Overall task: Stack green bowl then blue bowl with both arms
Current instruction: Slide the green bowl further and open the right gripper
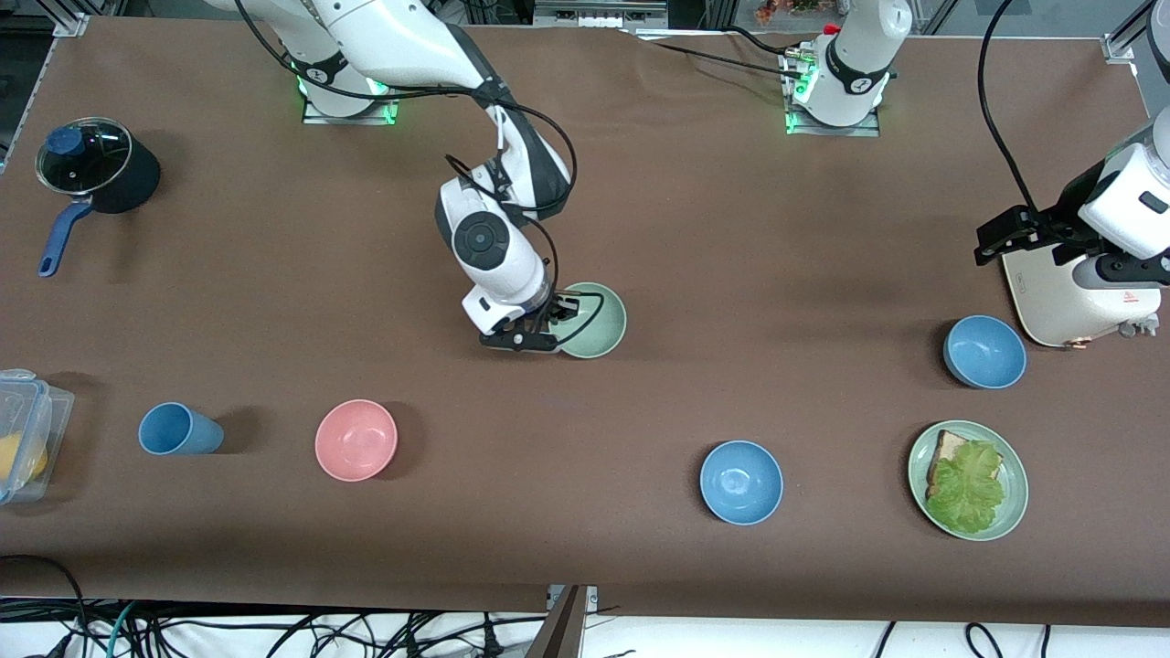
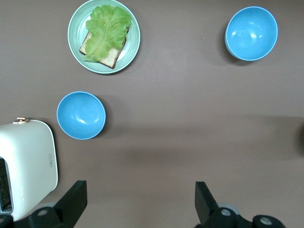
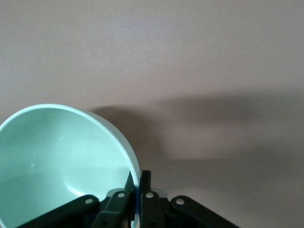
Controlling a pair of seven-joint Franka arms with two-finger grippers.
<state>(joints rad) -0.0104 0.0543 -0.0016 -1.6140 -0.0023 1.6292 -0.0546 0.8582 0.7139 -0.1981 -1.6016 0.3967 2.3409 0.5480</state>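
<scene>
The pale green bowl is in the middle of the table. My right gripper is shut on its rim, one finger inside and one outside, as the right wrist view shows on the bowl and the gripper. I cannot tell whether the bowl rests on the table. One blue bowl sits nearer the front camera. A second blue bowl sits next to the toaster. My left gripper is open and empty, up over bare table beside the toaster.
A white toaster stands at the left arm's end. A green plate with bread and lettuce lies near the front edge. A pink bowl, a blue cup, a plastic box and a lidded pot are toward the right arm's end.
</scene>
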